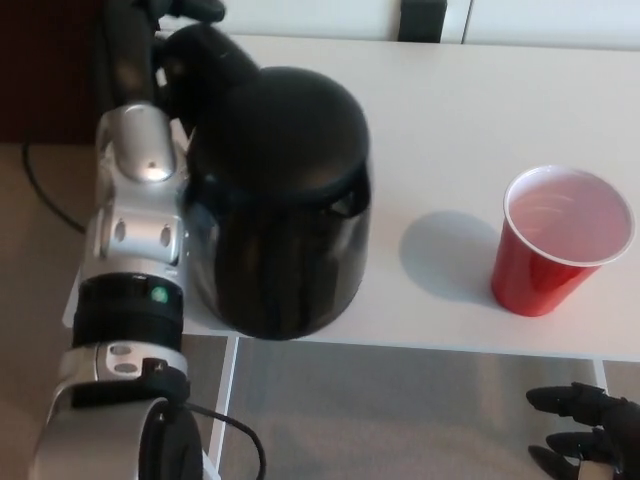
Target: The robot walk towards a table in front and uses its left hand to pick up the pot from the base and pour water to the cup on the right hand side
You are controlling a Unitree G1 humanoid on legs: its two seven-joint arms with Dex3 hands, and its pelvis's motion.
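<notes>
Black, rounded plastic pot (280, 200) sits upright in the left hand (195, 60), whose fingers grip its far side, well apart from the red plastic cup (560, 245) on the white bench (450, 120); a weak grip could drop it.

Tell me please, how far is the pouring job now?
Pouring looks done: the left hand holds the black pot upright, left of the red cup, spout away from it. Whether the cup holds water is unclear. Remaining: set the pot down. The right hand hangs low.
</notes>
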